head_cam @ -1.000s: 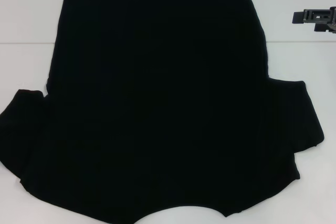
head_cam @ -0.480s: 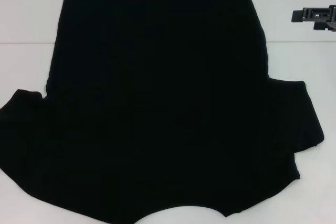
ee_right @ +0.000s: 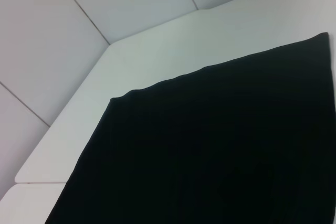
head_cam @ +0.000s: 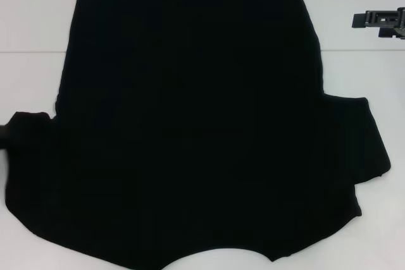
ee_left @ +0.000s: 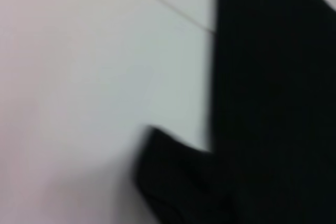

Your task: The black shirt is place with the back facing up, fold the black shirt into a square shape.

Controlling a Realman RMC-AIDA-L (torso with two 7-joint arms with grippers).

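- The black shirt (head_cam: 196,124) lies spread flat on the white table (head_cam: 31,17), plain side up, hem at the far side, collar notch at the near edge, one sleeve out to each side.
- No fold is in yet, so by my reading this is the very opening: the left hand is at work on the left sleeve.
- The left hand (head_cam: 5,132) just pokes in at the left edge of the head view, at the left sleeve tip; whether its fingers are spread or pressed together, I cannot tell.
- The left wrist view looks along that same sleeve (ee_left: 178,177), with bare table beside it.
- The right hand (head_cam: 380,20) hangs off at the far right, well apart from the cloth; its fingers are spread wide.
- Next move, I'd judge: carry the left sleeve edge inward over the body, then let it go.
- Room: bare table shows left of the body and beyond the hem, and the right wrist view shows the table's far corner (ee_right: 113,45) past the hem.
- Near side is tight, as the collar edge runs to the bottom of the head view.
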